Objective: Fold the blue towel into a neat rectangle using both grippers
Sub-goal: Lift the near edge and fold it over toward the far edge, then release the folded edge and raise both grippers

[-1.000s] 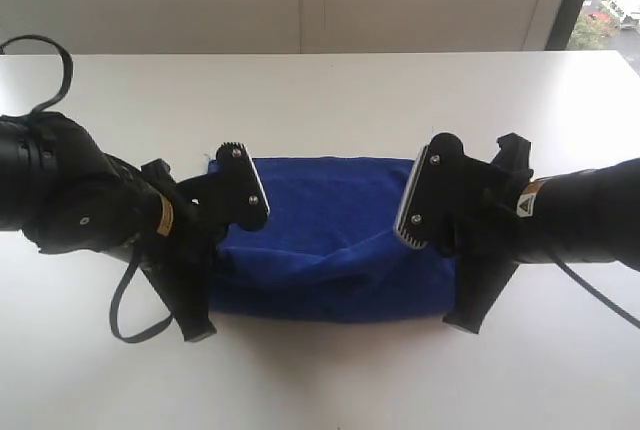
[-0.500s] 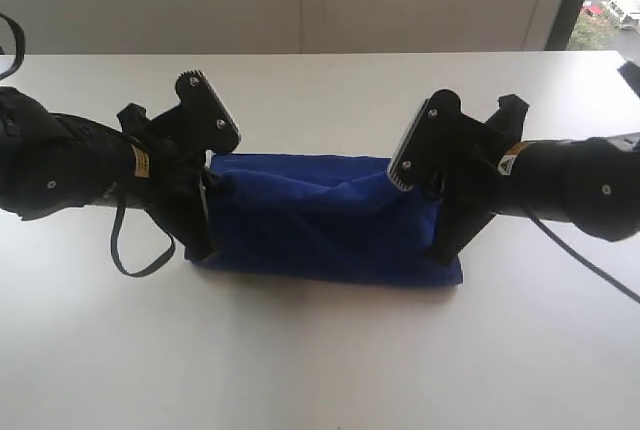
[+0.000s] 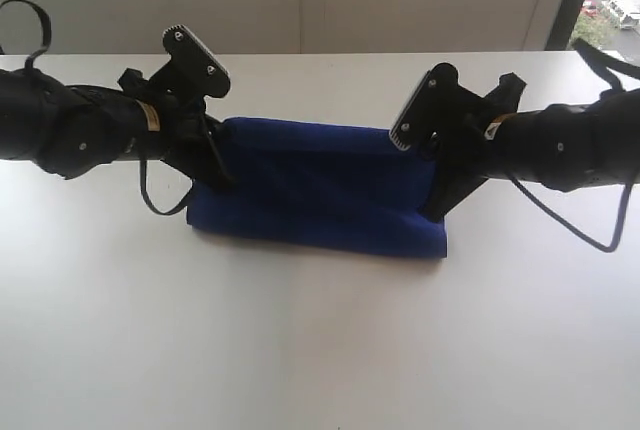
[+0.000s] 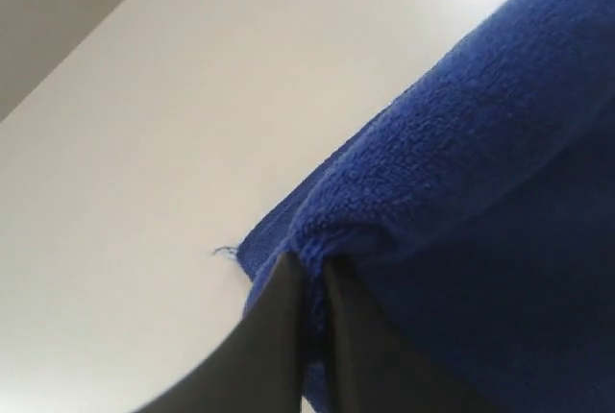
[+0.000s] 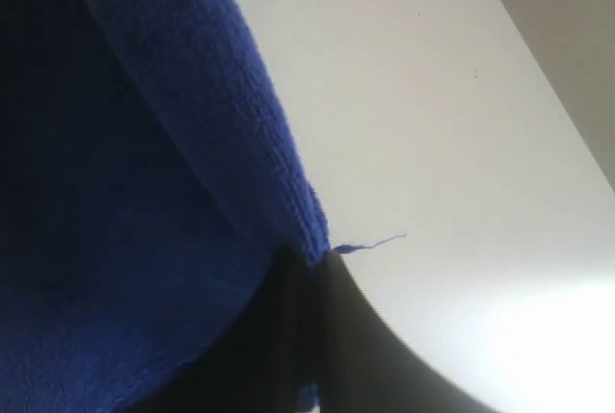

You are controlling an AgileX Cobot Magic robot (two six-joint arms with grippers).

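Note:
The blue towel (image 3: 320, 185) lies doubled over as a long band on the white table (image 3: 320, 350), between the two arms. My left gripper (image 3: 222, 178) is shut on the towel's left end, and my right gripper (image 3: 433, 210) is shut on its right end. In the left wrist view, dark fingers (image 4: 279, 336) pinch the fuzzy blue towel (image 4: 480, 173) at a corner, beside a loose thread (image 4: 224, 251). The right wrist view has my right gripper (image 5: 309, 259) clamped on the blue towel (image 5: 125, 192), where another thread (image 5: 370, 243) sticks out.
A pale wall (image 3: 300, 0) runs behind the table's far edge, with a window (image 3: 610, 0) at the far right. Black cables (image 3: 580, 230) loop from the left arm (image 3: 160, 200) and the right arm. Bare tabletop lies in front of the towel.
Both grippers have moved away from the camera, carrying the towel's held edge over toward its far edge. The towel has gone from a sagging fold to a flatter, narrower band lying farther back.

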